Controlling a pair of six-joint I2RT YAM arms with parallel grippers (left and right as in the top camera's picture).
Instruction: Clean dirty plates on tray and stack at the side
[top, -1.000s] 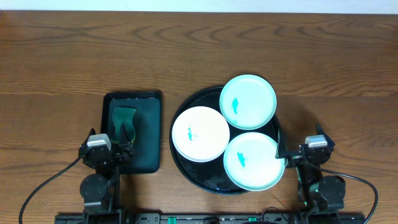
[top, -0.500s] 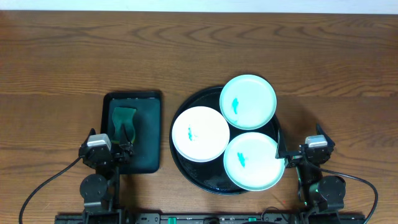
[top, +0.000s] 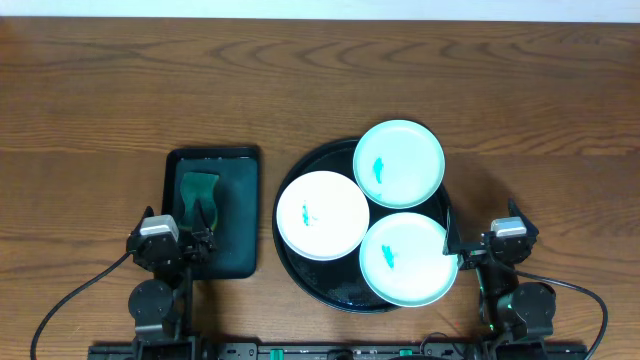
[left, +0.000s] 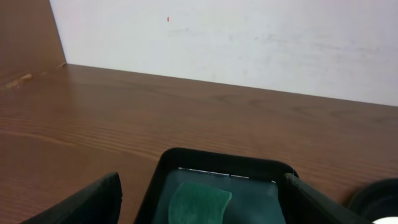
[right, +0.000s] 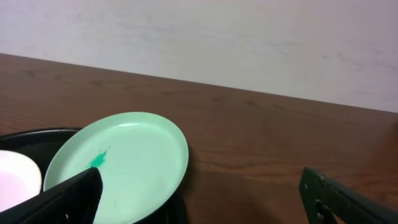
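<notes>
Left tool (top: 201, 222) and right tool (top: 455, 243) both spread wide, empty. Sponge (top: 199, 188) sits right ahead of the left one, nearest plate (top: 407, 258) beside the right.

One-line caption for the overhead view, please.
Three teal-smeared plates crowd the black tray; a green sponge waits in the rectangular tray beside it.

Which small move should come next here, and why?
Probably lower the left gripper onto the green sponge in the dark-green tray and close. Its jaws are open and empty, and all three plates show teal smears.
</notes>
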